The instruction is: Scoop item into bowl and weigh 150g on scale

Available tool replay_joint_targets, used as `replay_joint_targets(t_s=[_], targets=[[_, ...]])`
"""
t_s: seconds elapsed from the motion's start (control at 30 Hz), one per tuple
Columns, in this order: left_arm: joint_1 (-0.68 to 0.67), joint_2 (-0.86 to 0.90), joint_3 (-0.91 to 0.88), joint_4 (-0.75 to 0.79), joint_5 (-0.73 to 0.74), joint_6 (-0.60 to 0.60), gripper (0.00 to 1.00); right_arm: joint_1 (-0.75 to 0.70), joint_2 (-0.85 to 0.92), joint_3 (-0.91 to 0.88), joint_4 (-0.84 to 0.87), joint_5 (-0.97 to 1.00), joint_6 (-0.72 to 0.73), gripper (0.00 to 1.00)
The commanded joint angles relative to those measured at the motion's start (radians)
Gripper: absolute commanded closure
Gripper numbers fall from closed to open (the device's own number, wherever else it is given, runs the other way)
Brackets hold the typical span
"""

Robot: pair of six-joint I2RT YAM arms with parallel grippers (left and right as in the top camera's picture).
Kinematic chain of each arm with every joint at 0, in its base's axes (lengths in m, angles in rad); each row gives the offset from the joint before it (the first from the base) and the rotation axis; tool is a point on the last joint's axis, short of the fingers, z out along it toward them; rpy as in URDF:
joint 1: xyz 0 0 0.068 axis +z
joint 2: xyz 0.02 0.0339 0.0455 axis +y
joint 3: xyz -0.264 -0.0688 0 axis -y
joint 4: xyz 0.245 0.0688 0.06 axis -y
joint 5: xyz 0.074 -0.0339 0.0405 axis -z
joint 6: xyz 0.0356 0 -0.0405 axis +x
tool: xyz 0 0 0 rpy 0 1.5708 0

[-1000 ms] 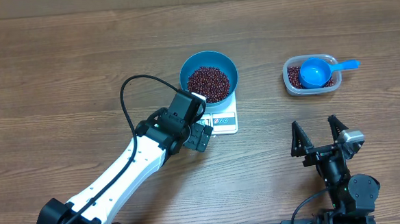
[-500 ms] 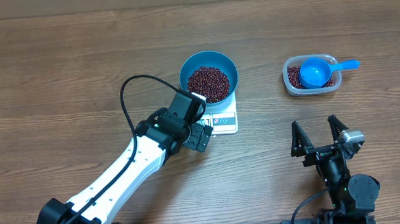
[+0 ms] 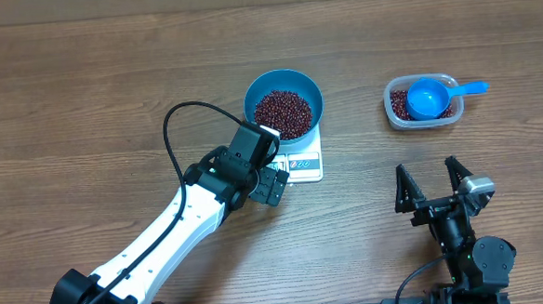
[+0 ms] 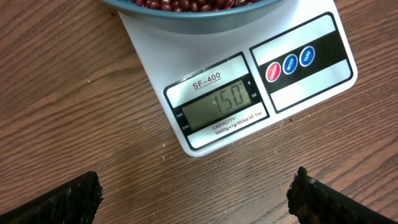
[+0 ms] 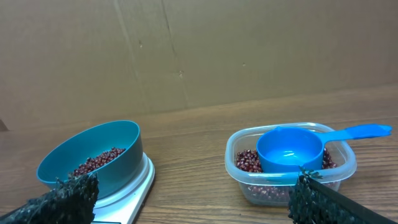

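The blue bowl (image 3: 283, 97) stands on the white scale (image 3: 305, 164) and holds a heap of dark red-brown beans (image 3: 282, 112). In the left wrist view the scale (image 4: 249, 81) displays 150, with the bowl's rim (image 4: 193, 15) above it. My left gripper (image 3: 271, 175) hovers at the scale's front left corner, open and empty; its fingertips (image 4: 68, 199) frame bare wood. My right gripper (image 3: 432, 188) hovers open and empty near the front right. It faces the bowl (image 5: 93, 158) and a clear tub (image 5: 289, 180).
A clear plastic tub (image 3: 422, 102) at the right holds more beans and a small blue handled scoop (image 3: 431, 96). A cardboard wall (image 5: 199, 56) stands behind the table. The left arm's black cable (image 3: 173, 129) loops over the wood left of the bowl.
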Motion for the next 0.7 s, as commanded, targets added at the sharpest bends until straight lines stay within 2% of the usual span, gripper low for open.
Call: replay_joint_targets(t_s=[0.0,0.67], targets=[[0.004,0.0,-0.002,0.008,-0.005,0.019,0.01,0.002,-0.01,-0.01,0.006,0.001,0.0,0.0],[0.005,-0.004,-0.002,0.014,-0.065,0.018,0.0,0.002,-0.01,-0.01,0.006,0.001,0.0,0.0]])
